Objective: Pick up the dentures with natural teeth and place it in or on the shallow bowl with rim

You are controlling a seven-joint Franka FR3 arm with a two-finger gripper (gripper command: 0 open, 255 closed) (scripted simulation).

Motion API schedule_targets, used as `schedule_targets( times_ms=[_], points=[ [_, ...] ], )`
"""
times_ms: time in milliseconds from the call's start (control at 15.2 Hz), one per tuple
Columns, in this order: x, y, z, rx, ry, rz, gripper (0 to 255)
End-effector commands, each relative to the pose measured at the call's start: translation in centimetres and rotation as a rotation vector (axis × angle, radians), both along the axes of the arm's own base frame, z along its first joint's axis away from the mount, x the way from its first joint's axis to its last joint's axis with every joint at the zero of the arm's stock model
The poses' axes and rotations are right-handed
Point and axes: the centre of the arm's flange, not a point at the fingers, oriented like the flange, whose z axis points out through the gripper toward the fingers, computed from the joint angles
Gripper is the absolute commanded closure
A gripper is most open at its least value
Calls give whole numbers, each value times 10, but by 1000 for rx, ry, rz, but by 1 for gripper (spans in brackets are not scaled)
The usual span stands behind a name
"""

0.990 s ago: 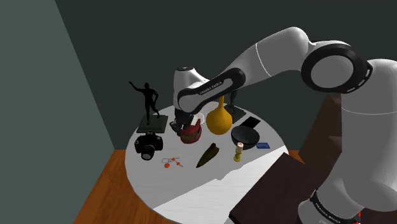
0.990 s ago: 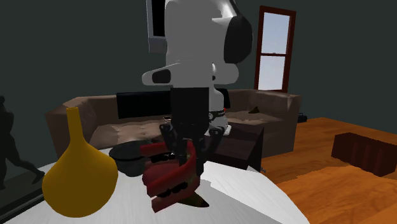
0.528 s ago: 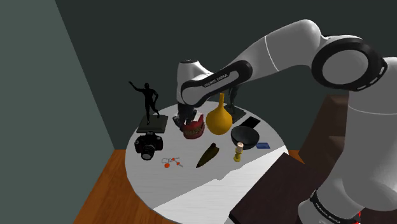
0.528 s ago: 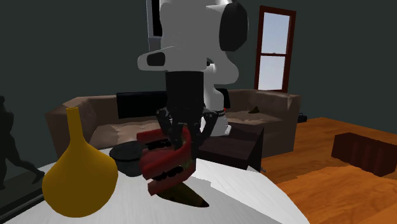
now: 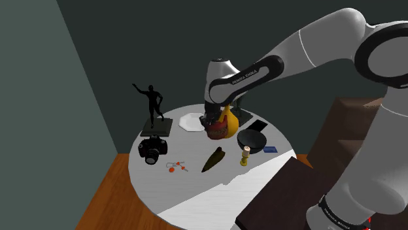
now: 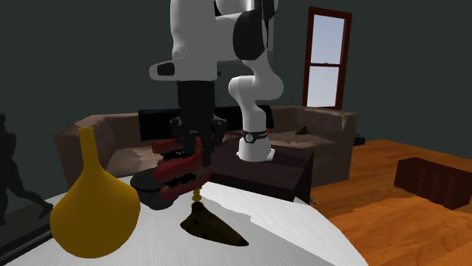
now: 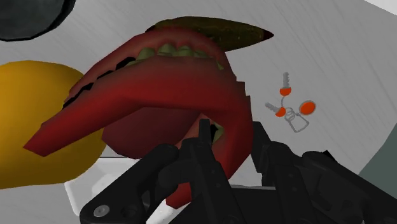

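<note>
The dentures (image 5: 214, 128) are dark red with yellowish teeth (image 7: 173, 49) and hang above the table, clasped by my black gripper (image 5: 212, 121). They are level with the yellow vase (image 5: 227, 124) and in front of it. The wrist view has my gripper (image 7: 213, 141) shut on the red gum (image 7: 146, 95). Seen from the second exterior view, the dentures (image 6: 181, 171) hang under the gripper (image 6: 192, 151), in front of the black bowl (image 6: 153, 189). That shallow black bowl (image 5: 252, 138) stands to the shoulder view's right of the vase.
On the round white table (image 5: 196, 186) stand a black figurine (image 5: 153, 104), a camera (image 5: 153, 149), keys (image 5: 175, 166), a brown pointed thing (image 5: 214, 159), a small candlestick (image 5: 245, 157), a white dish (image 5: 190, 122) and a black phone (image 5: 257, 125). A dark box (image 5: 288, 196) sits beside the table.
The gripper has risen with the dentures and carried them to the shoulder view's right, from beside the vase to in front of it. The white dish has come into sight.
</note>
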Motion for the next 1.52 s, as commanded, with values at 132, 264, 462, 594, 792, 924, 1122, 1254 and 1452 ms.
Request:
schedule_targets(
  times_ms=[132, 264, 462, 594, 792, 924, 1122, 1254, 1452],
  points=[
    [-27, -46, 5, 0, -1, 1, 255],
    [-40, -69, 7, 0, -1, 1, 255],
    [-59, -103, 9, 0, -1, 1, 255],
    [-72, -126, 11, 0, -1, 1, 255],
    [-92, -160, 14, 0, -1, 1, 255],
    [-105, -183, 16, 0, -1, 1, 255],
    [-118, -205, 12, 0, -1, 1, 255],
    [-118, -205, 1, 0, -1, 1, 255],
    [-118, -205, -14, 0, -1, 1, 255]
  ],
)
